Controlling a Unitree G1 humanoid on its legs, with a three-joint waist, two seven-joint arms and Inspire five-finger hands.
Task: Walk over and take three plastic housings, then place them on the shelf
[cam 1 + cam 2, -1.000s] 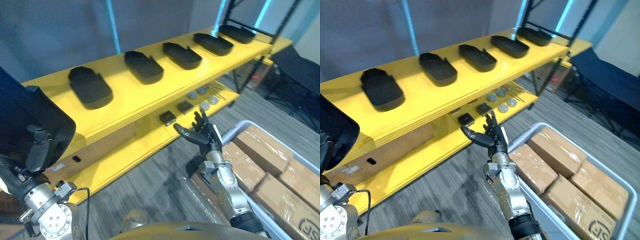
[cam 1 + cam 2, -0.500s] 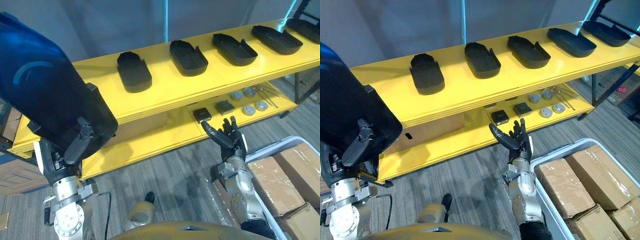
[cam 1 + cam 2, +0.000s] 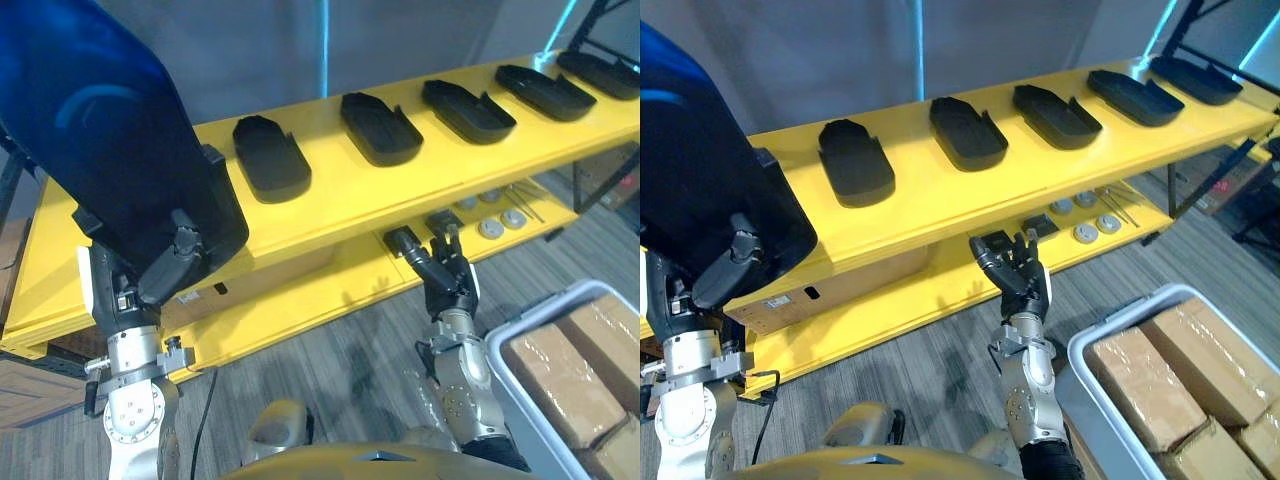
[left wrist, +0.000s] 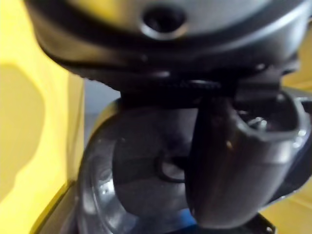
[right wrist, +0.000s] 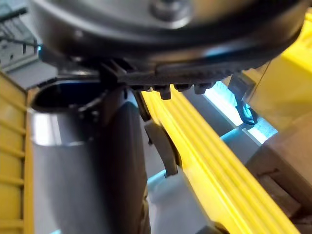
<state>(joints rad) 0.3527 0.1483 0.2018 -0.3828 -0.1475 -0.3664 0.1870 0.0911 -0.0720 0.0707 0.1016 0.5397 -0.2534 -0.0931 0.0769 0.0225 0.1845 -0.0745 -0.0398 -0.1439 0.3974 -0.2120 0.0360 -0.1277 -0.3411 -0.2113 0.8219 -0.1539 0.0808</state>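
A large dark blue-black plastic housing [image 3: 110,150] is held up high at the left, in front of the yellow shelf's [image 3: 330,200] left end. My left hand [image 3: 170,265] is curled round its lower edge. Several black housings lie in a row along the shelf's top board; the nearest one [image 3: 270,160] sits left of centre, and the others [image 3: 380,128] run off to the right. My right hand [image 3: 447,272] stands open with straight fingers and nothing in it, just in front of the lower board [image 3: 940,295].
Small dark square parts [image 3: 400,240] and round metal parts [image 3: 490,228] lie on the lower board. A grey tote [image 3: 520,345] with wrapped cardboard boxes [image 3: 1140,385] stands on the floor at the lower right. A cardboard box [image 3: 810,295] sits under the top board.
The camera has swung, so the shelf now runs across the view. My left hand still holds the housing at about the same height. My right hand stays open, now nearer the lower board.
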